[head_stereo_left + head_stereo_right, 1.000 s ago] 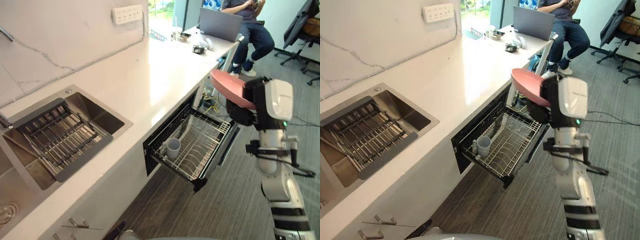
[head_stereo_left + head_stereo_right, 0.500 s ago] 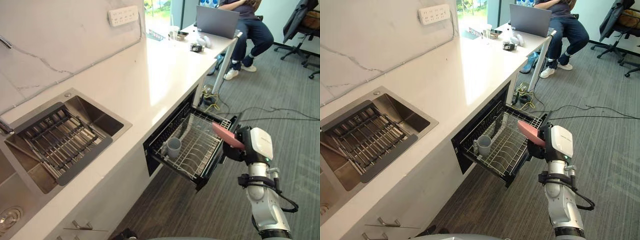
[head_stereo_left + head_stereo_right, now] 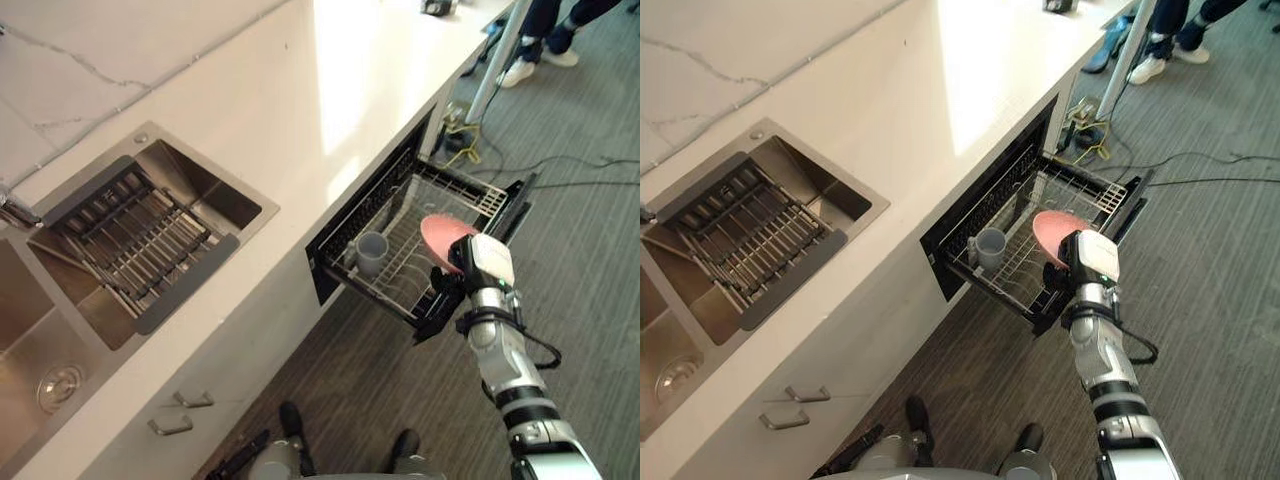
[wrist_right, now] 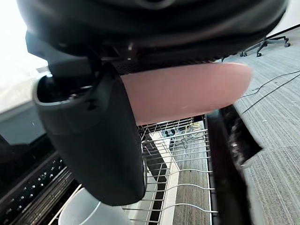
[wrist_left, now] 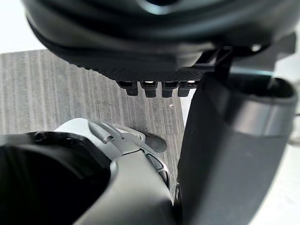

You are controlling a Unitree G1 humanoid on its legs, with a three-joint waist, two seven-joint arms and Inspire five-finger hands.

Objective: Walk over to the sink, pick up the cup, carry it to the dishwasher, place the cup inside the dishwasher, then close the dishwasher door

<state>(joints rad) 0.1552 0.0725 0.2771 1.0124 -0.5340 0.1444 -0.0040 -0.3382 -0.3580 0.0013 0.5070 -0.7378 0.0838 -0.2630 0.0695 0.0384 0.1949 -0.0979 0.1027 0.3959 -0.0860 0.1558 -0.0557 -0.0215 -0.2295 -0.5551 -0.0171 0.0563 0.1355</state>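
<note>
A pale grey cup (image 3: 371,253) stands upright in the wire rack (image 3: 420,215) of the dishwasher drawer, which is pulled out from under the counter. My right hand (image 3: 462,256) hovers at the rack's outer front corner, to the right of the cup and apart from it. A flat pink disc (image 3: 443,232) juts from this hand over the rack. In the right wrist view the pink disc (image 4: 187,93) reaches out beside the dark thumb (image 4: 93,140), with the cup (image 4: 89,213) below in the rack. My left hand (image 5: 225,154) hangs relaxed above the floor.
The steel sink (image 3: 140,240) with a dark drying rack lies at the left in the white counter (image 3: 330,90). Cabinet handles (image 3: 180,410) sit below it. A person's shoes (image 3: 520,70) and loose cables (image 3: 560,170) are on the grey carpet beyond the drawer.
The camera has tilted down and shifted. My right hand with the pink disc has dropped from high up to the rack's front corner. The cup has stayed in the rack.
</note>
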